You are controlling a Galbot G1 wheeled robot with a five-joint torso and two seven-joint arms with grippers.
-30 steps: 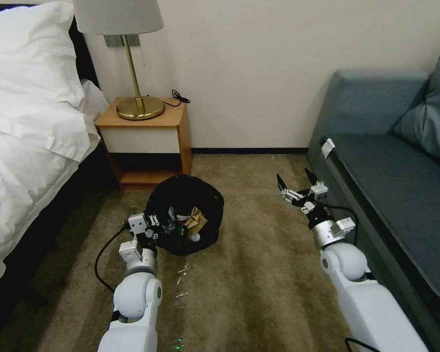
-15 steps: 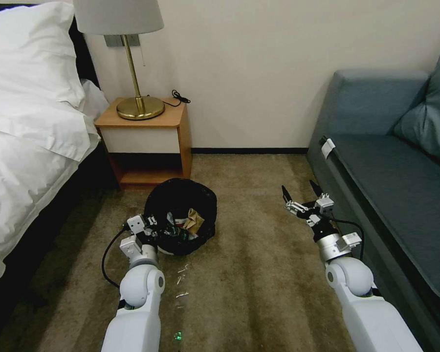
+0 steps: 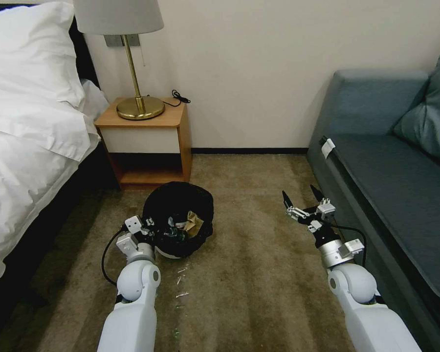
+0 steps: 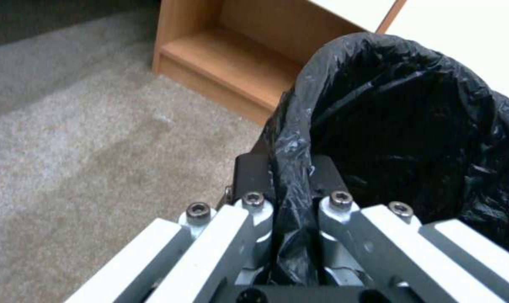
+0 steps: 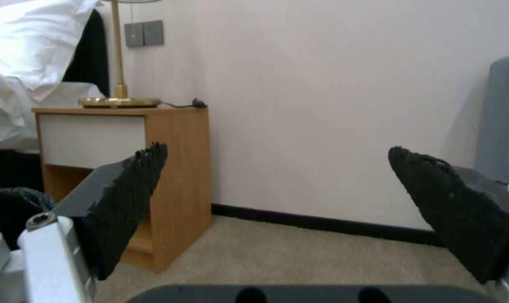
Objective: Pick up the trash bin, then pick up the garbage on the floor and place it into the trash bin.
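Lowered toward the floor: left gripper (image 3: 150, 231), clamped on bagged rim of trash bin (image 3: 181, 215), garbage (image 3: 187, 224) inside. Right gripper (image 3: 303, 199) held wide apart, empty, above carpet (image 3: 249, 274) beside sofa (image 3: 391, 186).

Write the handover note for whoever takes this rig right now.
Left gripper: shut on the trash bin, pinching its bagged rim beside the nightstand.
Right gripper: open, empty, above the carpet by the sofa.
Garbage: tan paper and other pieces lie in the bin.
Done: bin gripped, litter inside.
Left: small white scraps on the carpet near the left arm; check them.
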